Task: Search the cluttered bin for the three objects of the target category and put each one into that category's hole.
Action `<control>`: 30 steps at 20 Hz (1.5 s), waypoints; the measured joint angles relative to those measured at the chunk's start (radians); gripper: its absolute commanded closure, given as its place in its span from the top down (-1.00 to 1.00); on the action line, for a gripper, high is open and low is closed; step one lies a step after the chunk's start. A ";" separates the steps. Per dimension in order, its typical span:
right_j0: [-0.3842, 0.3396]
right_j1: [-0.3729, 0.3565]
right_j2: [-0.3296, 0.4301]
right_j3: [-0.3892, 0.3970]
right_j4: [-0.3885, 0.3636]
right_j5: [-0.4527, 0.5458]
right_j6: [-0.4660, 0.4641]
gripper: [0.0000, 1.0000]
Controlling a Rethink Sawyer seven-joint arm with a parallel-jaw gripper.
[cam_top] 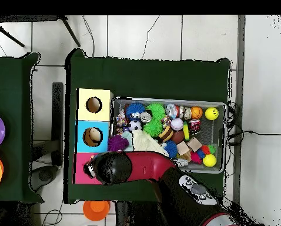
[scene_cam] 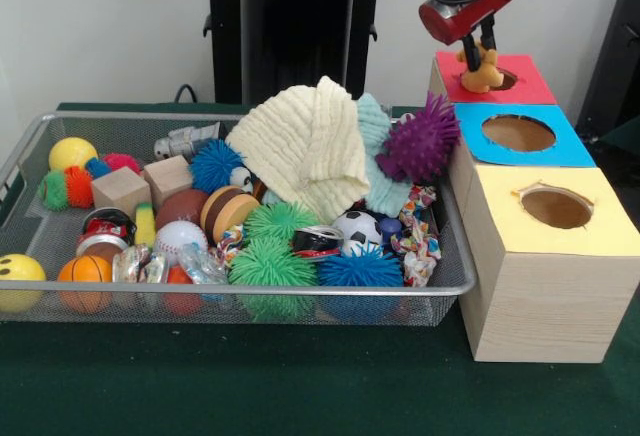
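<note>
The red and black gripper (scene_cam: pixel 481 56) hangs over the red-topped section (scene_cam: pixel 520 86) of the wooden box, its dark fingers (scene_cam: pixel 470 53) pinching a small orange-yellow toy figure (scene_cam: pixel 482 74). The figure sits just at the edge of the round hole (scene_cam: pixel 505 80) in the red top, not yet dropped in. In the overhead view the arm's black wrist (cam_top: pixel 113 168) covers most of that red section (cam_top: pixel 81 173), so the toy is hidden there.

Beside it, the blue-topped section (scene_cam: pixel 520 146) and the yellow-topped section (scene_cam: pixel 590 226) each show an open round hole.

The wire mesh bin (scene_cam: pixel 30 156) stands on the green worktop (scene_cam: pixel 300 386), touching the box. It holds a pale yellow knitted cloth (scene_cam: pixel 305 141) piled at the middle, a purple spiky ball (scene_cam: pixel 420 141) against the box side, green spiky balls (scene_cam: pixel 270 261), a blue spiky ball (scene_cam: pixel 360 268), a small soccer ball (scene_cam: pixel 355 226), a baseball (scene_cam: pixel 180 238), a small basketball (scene_cam: pixel 85 271), two wooden cubes (scene_cam: pixel 120 191) and a yellow smiley ball (scene_cam: pixel 18 274) in the near corner.
</note>
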 measured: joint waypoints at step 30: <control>0.002 0.019 0.023 0.023 0.041 0.000 0.000 -1.00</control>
